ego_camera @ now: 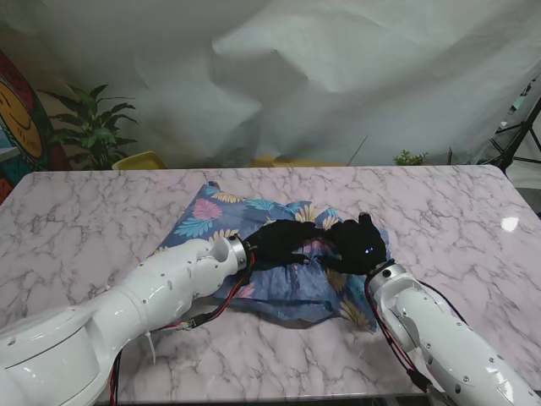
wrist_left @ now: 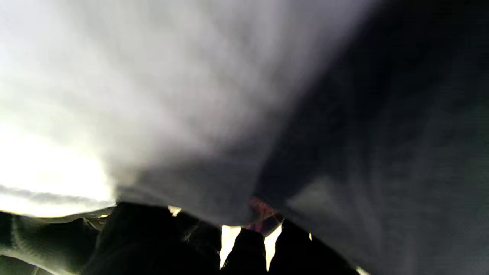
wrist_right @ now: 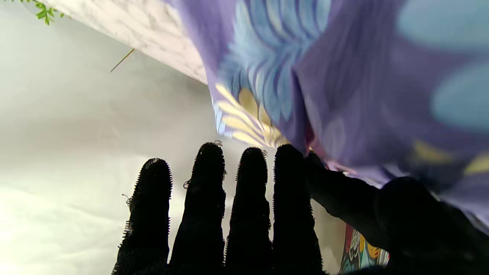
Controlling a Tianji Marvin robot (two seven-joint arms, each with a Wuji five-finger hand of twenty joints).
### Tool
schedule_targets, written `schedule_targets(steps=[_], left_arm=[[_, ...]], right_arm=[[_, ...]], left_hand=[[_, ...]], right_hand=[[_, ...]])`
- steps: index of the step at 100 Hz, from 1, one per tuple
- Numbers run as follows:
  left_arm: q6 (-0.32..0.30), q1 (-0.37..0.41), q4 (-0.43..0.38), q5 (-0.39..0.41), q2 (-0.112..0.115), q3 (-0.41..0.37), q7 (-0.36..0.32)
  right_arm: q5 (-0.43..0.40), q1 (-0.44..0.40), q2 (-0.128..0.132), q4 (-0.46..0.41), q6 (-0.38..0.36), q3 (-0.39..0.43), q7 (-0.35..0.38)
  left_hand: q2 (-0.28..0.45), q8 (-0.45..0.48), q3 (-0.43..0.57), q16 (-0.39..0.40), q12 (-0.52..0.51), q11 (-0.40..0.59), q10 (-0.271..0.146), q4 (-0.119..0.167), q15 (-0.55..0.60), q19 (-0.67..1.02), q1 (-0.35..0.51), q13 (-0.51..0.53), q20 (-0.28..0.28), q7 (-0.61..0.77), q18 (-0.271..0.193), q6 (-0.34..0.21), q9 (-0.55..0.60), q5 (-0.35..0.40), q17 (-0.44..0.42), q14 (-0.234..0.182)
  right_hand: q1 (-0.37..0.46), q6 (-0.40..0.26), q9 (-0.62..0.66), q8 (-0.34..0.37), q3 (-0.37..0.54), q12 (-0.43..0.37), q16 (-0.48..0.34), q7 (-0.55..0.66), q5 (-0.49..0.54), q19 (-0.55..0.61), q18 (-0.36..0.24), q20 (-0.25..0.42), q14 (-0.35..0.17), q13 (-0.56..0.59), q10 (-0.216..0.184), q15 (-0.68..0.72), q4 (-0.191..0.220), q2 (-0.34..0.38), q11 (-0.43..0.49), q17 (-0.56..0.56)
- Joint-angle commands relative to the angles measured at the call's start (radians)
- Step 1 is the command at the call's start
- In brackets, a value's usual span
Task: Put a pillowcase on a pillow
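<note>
The pillowcase [ego_camera: 279,254], blue-violet cloth printed with leaves, is lying rumpled in the middle of the marble table [ego_camera: 101,211], bulging as though the pillow is already partly inside; the pillow itself is not clearly showing. Going from left to right in the stand's view, the left hand [ego_camera: 283,241] is reaching in over the middle of the cloth with its dark fingers, and its wrist view is showing mostly blurred fabric close up, so I cannot tell whether it is actually gripping. The right hand [ego_camera: 359,245] is sitting at the right edge of the pillowcase with its four fingers [wrist_right: 208,191] stretched out straight and apart, while the thumb is lying against the cloth; it is clasping nothing that I can see. I judge the cloth light, limp and rather slippery, so it is best pinched at the hem of the open end, both layers apart, not at a loose fold.
</note>
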Motion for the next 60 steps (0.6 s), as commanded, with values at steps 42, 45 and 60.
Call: schedule_targets(steps=[42, 45, 60], left_arm=[[0.258, 0.219, -0.497, 0.221, 0.184, -0.345, 0.139], [0.274, 0.235, -0.522, 0.231, 0.195, -0.369, 0.125], [0.335, 0.311, -0.608, 0.271, 0.241, -0.473, 0.027]], right_arm=[[-0.047, -0.151, -0.007, -0.102, 0.043, 0.159, -0.135], [-0.046, -0.158, -0.007, -0.102, 0.041, 0.166, -0.143], [-0.047, -0.187, -0.007, -0.093, 0.042, 0.194, -0.187]], left_hand=[[0.051, 0.079, -0.037, 0.012, 0.073, 0.001, -0.125, 0.027, -0.074, -0.053, -0.02, -0.045, 0.041, 0.041, -0.03, -0.023, -0.015, 0.012, 0.001, -0.047], [0.052, 0.081, -0.037, 0.007, 0.082, 0.031, -0.122, 0.028, -0.069, -0.05, -0.021, -0.043, 0.039, 0.057, -0.03, -0.025, -0.004, 0.015, 0.001, -0.047], [0.07, 0.079, -0.04, -0.015, 0.023, 0.037, -0.114, 0.027, -0.076, -0.066, -0.034, -0.05, 0.019, 0.157, -0.025, -0.033, 0.0, 0.027, -0.007, -0.041]], right_hand=[[-0.04, -0.035, 0.022, 0.012, 0.014, -0.004, 0.003, 0.0, -0.016, -0.01, 0.008, -0.006, -0.012, 0.018, 0.005, -0.019, -0.018, 0.003, 0.004, 0.002], [-0.041, -0.036, 0.022, 0.012, 0.013, -0.004, 0.003, 0.0, -0.015, -0.01, 0.008, -0.006, -0.013, 0.018, 0.006, -0.019, -0.018, 0.005, 0.003, 0.002], [-0.057, -0.035, 0.009, 0.009, -0.002, -0.006, 0.0, -0.008, -0.026, -0.014, 0.008, -0.008, -0.017, 0.003, 0.005, -0.026, -0.02, 0.026, -0.004, -0.003]])
